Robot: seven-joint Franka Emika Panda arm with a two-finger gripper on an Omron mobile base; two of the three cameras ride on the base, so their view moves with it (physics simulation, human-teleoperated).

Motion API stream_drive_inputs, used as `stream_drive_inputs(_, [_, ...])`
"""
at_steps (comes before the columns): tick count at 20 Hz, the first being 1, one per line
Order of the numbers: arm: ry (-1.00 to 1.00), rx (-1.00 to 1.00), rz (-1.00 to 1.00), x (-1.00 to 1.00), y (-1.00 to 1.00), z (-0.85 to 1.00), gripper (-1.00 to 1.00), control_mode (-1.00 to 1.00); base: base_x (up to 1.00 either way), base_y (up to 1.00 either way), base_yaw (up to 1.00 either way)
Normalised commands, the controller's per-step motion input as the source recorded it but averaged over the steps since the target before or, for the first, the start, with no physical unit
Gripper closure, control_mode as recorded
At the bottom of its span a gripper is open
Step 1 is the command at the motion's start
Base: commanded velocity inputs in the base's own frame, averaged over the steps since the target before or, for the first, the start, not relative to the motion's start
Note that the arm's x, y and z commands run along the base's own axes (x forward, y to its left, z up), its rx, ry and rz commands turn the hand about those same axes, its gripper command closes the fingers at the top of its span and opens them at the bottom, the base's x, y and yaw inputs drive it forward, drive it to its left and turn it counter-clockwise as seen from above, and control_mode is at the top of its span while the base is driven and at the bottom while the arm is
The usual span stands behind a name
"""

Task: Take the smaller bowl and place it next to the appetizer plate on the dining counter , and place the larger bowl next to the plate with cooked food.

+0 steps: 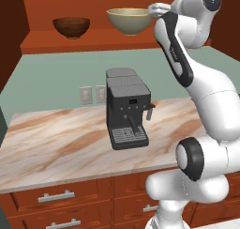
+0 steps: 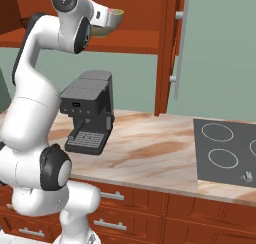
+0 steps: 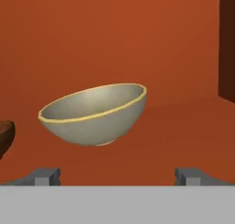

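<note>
Hand view puts our gripper (image 3: 117,176), fingers spread wide and empty, just short of the larger bowl (image 3: 95,113) on the cabinet shelf (image 1: 101,38). To its left sits the smaller bowl (image 1: 71,26). We judge grasping comes next: advance, close on its rim.

The small dark brown wooden bowl (image 3: 4,137) is cut off at the hand view's left edge, left of the gripper; the white arm hides most of the wide cream ceramic bowl (image 2: 116,17) in the right base view.
</note>
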Motion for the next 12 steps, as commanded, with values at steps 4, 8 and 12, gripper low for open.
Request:
stream_drive_inputs(4, [0.0, 0.07, -0.06, 0.36, -0.02, 0.2, -1.0, -1.0, 0.0, 0.0, 0.0])
stream_drive_inputs(8, [0.1, 0.13, -0.14, 0.33, 0.0, 0.0, -1.0, -1.0, 0.0, 0.0, 0.0])
stream_drive_inputs(12, [0.17, 0.09, -0.2, 0.38, 0.0, 0.0, -1.0, -1.0, 0.0, 0.0, 0.0])
